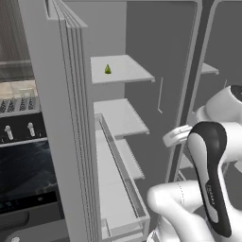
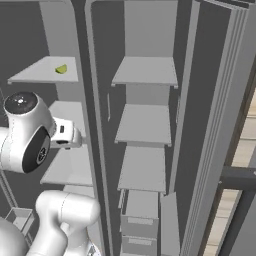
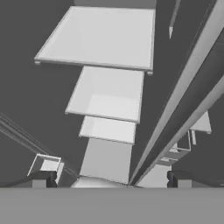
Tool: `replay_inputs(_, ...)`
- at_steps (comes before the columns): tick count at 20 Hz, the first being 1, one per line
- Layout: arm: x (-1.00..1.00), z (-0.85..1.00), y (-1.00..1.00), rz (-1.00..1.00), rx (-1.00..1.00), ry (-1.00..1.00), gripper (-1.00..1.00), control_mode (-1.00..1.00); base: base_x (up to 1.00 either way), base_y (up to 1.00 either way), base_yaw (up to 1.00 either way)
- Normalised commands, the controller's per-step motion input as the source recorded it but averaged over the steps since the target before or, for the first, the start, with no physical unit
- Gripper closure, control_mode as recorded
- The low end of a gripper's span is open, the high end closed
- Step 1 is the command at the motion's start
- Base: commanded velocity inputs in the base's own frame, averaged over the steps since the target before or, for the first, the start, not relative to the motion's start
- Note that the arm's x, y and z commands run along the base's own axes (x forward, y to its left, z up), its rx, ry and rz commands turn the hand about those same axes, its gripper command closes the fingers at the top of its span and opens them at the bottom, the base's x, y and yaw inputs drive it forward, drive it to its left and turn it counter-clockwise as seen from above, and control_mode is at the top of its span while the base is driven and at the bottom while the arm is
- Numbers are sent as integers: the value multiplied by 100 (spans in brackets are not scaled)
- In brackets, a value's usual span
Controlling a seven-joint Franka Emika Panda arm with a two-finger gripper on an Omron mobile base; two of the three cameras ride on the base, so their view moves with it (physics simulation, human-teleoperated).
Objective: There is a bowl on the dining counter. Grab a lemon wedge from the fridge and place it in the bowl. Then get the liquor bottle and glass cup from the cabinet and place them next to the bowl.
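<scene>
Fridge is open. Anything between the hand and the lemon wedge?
Nothing visible. The tiny yellow-green lemon wedge lies alone on a white upper shelf of the open grey fridge, its front unblocked. The open hand points at lower shelves, so it must rise.

Fridge (image 3: 183,87) interior, doors open. White shelves (image 3: 103,37) stacked in a column, largest at top. Grey divider runs diagonally on right. Gripper (image 3: 109,178) fingertips (image 3: 43,178) set wide apart at bottom, nothing between.

Lemon wedge (image 1: 108,69) tiny, fridge (image 1: 71,118) edge-cropped.
</scene>
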Motion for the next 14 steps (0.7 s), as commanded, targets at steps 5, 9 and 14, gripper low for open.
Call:
replay_inputs(5,26,67,38,0,0,-3,-100,-100,0,0,0)
replay_inputs(9,1,72,61,0,-1,-11,-100,-100,0,0,0)
replay_inputs(14,1,52,45,-5,-2,-13,-100,-100,0,0,0)
